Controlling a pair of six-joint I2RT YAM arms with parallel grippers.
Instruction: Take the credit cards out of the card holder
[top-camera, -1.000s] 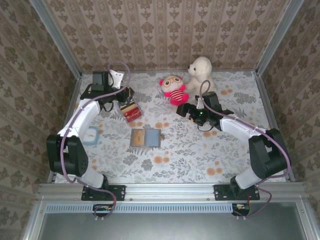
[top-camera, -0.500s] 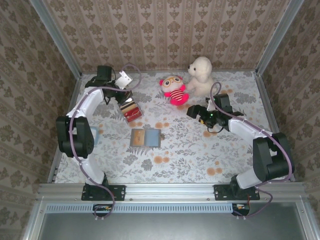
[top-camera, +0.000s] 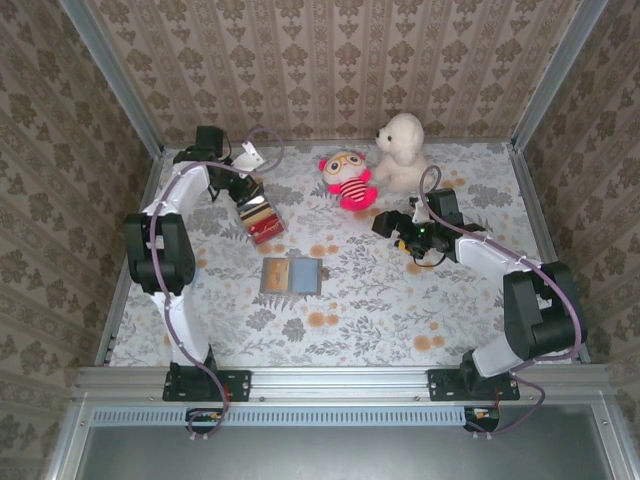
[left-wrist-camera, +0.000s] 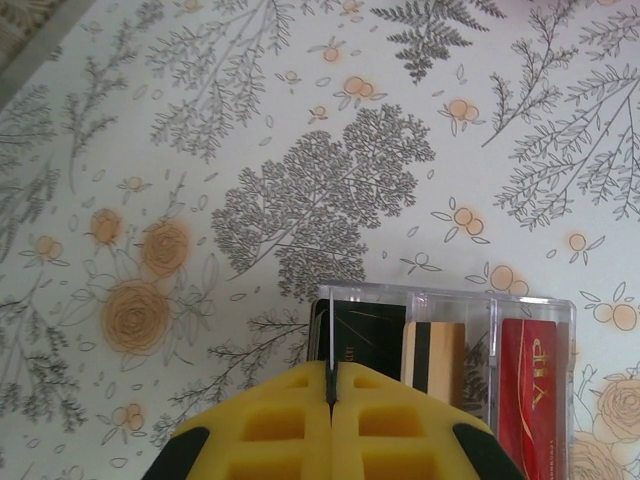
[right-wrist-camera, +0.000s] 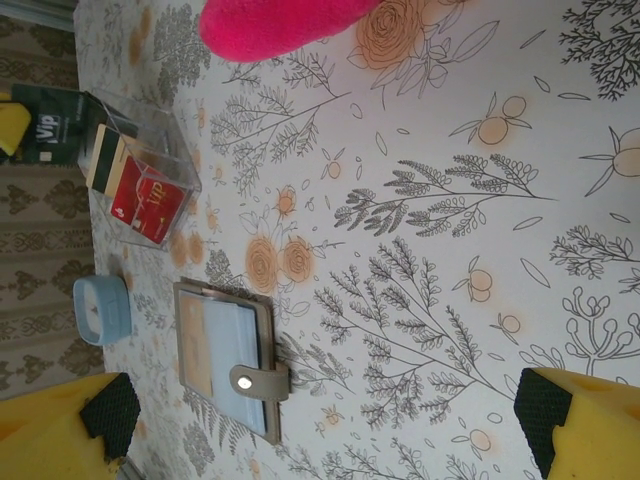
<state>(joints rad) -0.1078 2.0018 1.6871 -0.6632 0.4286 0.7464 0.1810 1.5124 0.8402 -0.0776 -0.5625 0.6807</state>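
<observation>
Now, left end effector (left-wrist-camera: 330, 388): pressed together, just over the clear box (left-wrist-camera: 445, 300).
Right end effector (right-wrist-camera: 325, 410): spread wide above the desk (right-wrist-camera: 450, 150).
Credit cards (left-wrist-camera: 535, 385): stood in the clear box.
Card holder (top-camera: 291, 275): laid open flat at mid-desk.

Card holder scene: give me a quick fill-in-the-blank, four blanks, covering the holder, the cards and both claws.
1. The card holder lies ___ on the table.
2. The left claw is ___, near the clear box.
3. The wide-open claw belongs to the ___ arm.
4. The box holds a dark card, a gold-brown card and a ___ card.
Missing words: open; shut; right; red.
</observation>
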